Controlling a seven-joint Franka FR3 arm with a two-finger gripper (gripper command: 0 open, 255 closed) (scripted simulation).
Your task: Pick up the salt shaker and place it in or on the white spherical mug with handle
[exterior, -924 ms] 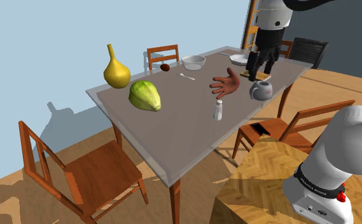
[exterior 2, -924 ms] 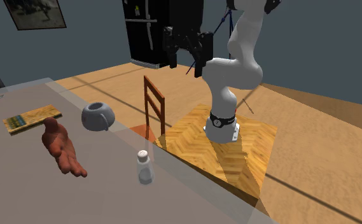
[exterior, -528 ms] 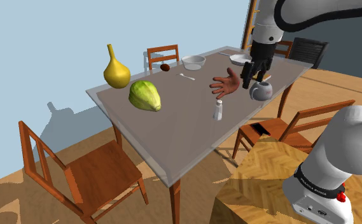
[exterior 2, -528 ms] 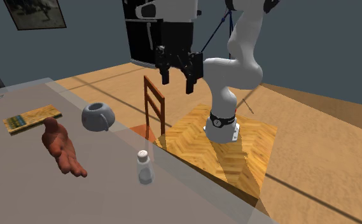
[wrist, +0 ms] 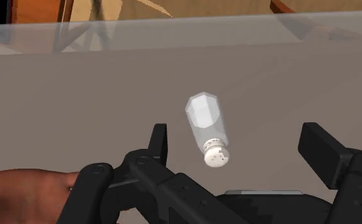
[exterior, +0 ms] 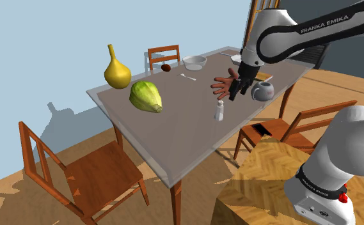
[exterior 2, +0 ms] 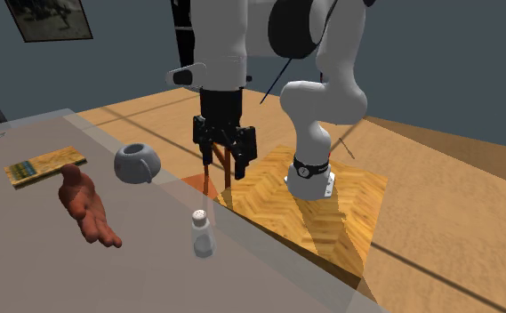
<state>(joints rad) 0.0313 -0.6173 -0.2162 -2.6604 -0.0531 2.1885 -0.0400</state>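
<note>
— Where is the salt shaker (exterior: 219,110)?
— Upright on the grey desk (exterior: 174,128), right of centre in the shoulder view, just below the brown hand model (exterior: 225,84). The round mug (exterior: 262,91) sits further right.
— And the jaws?
— Spread wide, gripping nothing, poised above the shaker without touching it.

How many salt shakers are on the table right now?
1. The salt shaker stands upright near the table edge, near the model hand, ahead of the open gripper. None seems hidden.
</note>
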